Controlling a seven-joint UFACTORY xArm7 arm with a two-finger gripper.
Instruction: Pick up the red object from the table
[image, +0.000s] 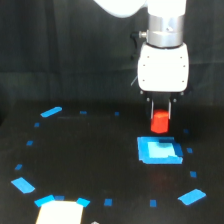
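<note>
The red object (160, 121), a small red-orange cylinder, hangs between the dark fingers of my gripper (160, 119), which is shut on it. It is held a little above the black table (90, 165), just over the far edge of the large blue square patch (158, 150). The white gripper body (163, 69) stands upright above it, right of centre in the exterior view.
Small blue tape marks ring the table, with larger blue pieces at the far left (51, 111), near left (23, 185) and near right (192, 196). A pale rectangular thing (60, 212) sits at the bottom edge, left of centre.
</note>
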